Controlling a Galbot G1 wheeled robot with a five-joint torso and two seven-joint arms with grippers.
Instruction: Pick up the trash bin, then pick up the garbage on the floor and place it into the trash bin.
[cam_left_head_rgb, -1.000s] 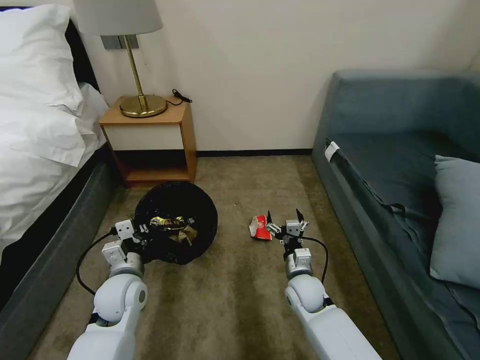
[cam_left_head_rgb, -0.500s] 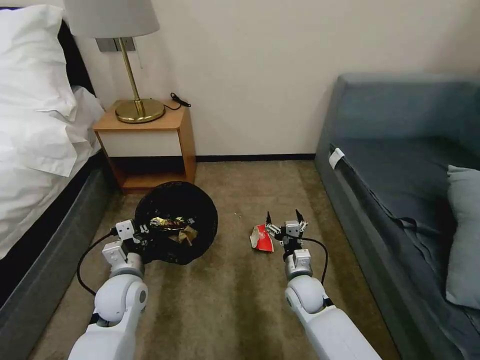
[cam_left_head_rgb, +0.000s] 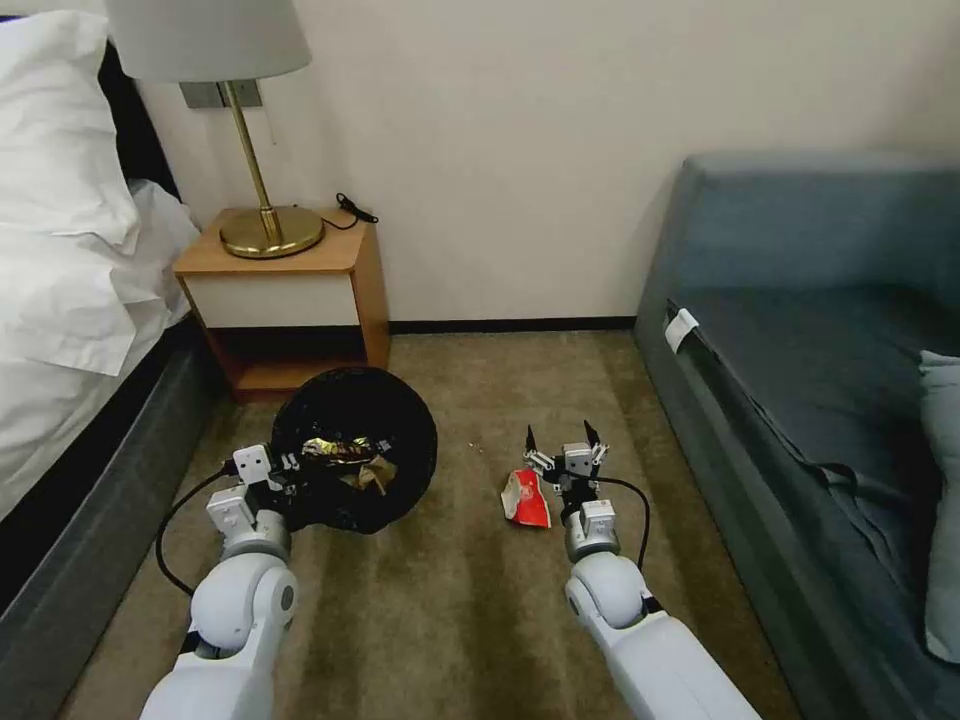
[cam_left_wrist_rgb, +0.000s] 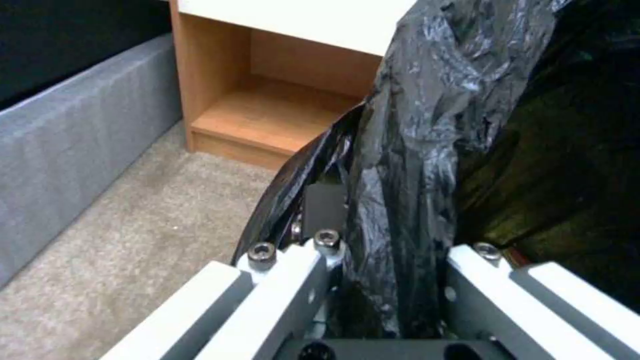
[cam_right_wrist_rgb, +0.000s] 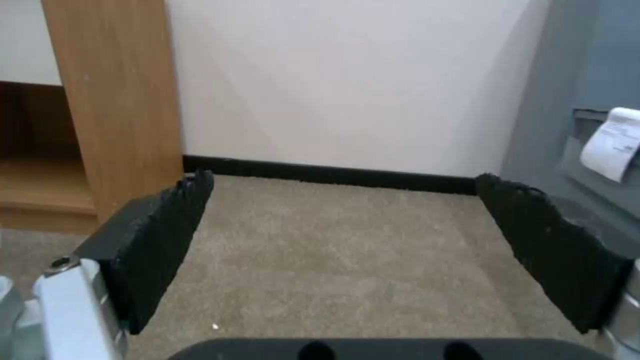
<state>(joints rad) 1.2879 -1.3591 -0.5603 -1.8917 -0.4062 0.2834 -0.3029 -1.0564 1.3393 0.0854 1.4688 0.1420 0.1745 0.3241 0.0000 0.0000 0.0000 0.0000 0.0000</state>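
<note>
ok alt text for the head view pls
Left gripper grips the rim of a black-lined bin holding wrappers, while the open right gripper hangs just beyond a red-and-white wrapper on carpet. A nightstand stands behind, a sofa on the right.

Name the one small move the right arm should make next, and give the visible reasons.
Probably lower the right gripper and shift it slightly toward the robot's left, onto the red-and-white wrapper. Its fingers stand wide open with bare carpet between them, while the wrapper lies on the floor beside and below that gripper. The left gripper already grips the trash bin by its bagged rim.
</note>
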